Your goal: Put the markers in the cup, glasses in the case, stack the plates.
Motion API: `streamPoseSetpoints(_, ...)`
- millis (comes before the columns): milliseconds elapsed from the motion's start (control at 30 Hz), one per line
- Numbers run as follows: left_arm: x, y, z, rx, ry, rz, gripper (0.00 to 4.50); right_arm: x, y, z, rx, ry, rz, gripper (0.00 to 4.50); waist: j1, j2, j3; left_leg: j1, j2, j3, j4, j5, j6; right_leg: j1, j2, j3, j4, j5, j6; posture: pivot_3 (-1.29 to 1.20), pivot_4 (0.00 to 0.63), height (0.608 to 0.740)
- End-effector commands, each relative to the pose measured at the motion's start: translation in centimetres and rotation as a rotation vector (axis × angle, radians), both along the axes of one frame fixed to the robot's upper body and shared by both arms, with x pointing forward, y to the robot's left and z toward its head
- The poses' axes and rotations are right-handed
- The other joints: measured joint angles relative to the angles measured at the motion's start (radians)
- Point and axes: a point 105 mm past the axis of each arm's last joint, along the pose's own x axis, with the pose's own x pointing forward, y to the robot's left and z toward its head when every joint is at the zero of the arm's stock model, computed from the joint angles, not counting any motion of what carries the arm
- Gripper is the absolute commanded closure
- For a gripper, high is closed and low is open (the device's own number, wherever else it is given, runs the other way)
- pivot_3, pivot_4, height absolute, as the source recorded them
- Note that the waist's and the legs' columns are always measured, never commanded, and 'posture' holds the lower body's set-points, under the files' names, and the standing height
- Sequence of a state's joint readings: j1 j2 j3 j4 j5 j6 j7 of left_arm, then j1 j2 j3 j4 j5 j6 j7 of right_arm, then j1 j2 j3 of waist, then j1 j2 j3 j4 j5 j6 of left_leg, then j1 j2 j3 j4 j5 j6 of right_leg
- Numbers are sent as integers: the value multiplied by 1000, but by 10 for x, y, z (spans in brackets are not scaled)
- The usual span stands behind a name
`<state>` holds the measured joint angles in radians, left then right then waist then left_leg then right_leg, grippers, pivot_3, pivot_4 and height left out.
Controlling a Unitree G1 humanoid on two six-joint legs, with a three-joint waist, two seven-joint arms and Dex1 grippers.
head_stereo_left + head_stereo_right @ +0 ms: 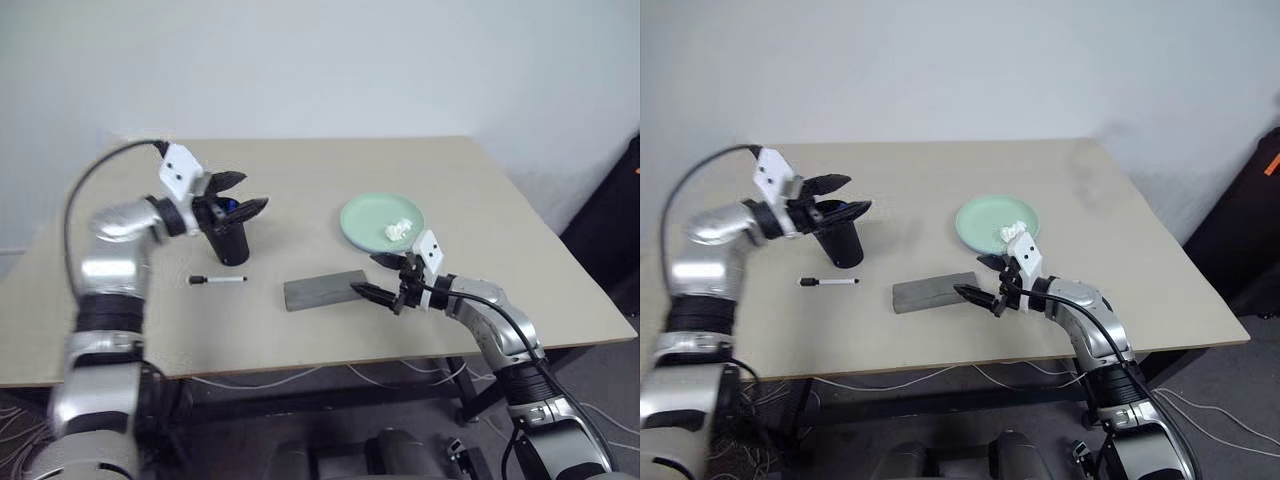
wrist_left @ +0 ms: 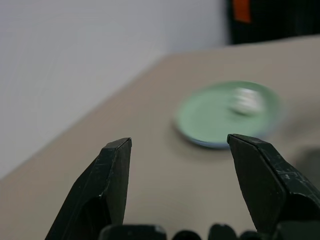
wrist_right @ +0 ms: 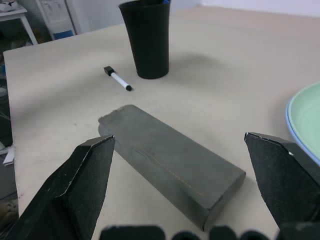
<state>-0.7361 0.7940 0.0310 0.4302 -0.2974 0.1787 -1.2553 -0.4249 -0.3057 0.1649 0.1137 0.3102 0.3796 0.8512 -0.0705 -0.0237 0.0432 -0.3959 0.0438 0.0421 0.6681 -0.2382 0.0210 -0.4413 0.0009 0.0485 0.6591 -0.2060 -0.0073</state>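
Observation:
The black cup stands on the left part of the table, and a blue marker cap shows at its rim. My left gripper hovers open just above the cup's mouth, holding nothing. A black-capped marker lies on the table in front of the cup. The grey case lies shut in the middle. My right gripper is open at the case's right end, empty. The mint green plate lies on a light blue plate whose rim shows beneath it. The glasses are out of view.
A white tissue lump lies on the green plate. The table ends close behind my right arm at its front edge. A black object with an orange patch stands past the table's right side. Cables hang below the table.

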Motion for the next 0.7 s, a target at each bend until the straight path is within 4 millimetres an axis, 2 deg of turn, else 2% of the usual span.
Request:
streamPoseSetpoints(33, -18, -5, -10, 109, 130, -129, 1284, 5, 4, 20, 14, -80, 15, 0, -1, 0, 0, 0, 0, 0, 0, 0, 0, 0, 0, 0, 0, 0, 0, 0, 0, 740)
streamPoseSetpoints(133, -21, 4, -19, 203, 195, -142, 1284, 6, 5, 20, 14, -81, 17, 0, -1, -1, 0, 0, 0, 0, 1, 0, 0, 0, 0, 0, 0, 0, 0, 0, 0, 740)
streamPoseSetpoints(200, -19, 22, -38, 379, 257, -106, 1284, 7, 5, 21, 16, -83, 16, 0, -2, -1, 0, 0, 0, 0, 1, 0, 0, 0, 0, 0, 0, 0, 0, 0, 0, 740)
streamPoseSetpoints(367, -8, 49, -61, 617, 321, -41, 1284, 7, 6, 20, 18, -83, 13, 0, 0, -1, 0, 0, 0, 0, 1, 0, 0, -1, 1, 0, 0, 0, -1, 0, 0, 740)
streamPoseSetpoints(700, 11, 54, -81, 750, 375, -3, 1284, 8, 3, 19, 17, -85, -8, 0, 5, -1, 0, -2, 0, 0, 1, 0, 0, -2, 0, 0, 0, -1, 1, 0, 0, 740)
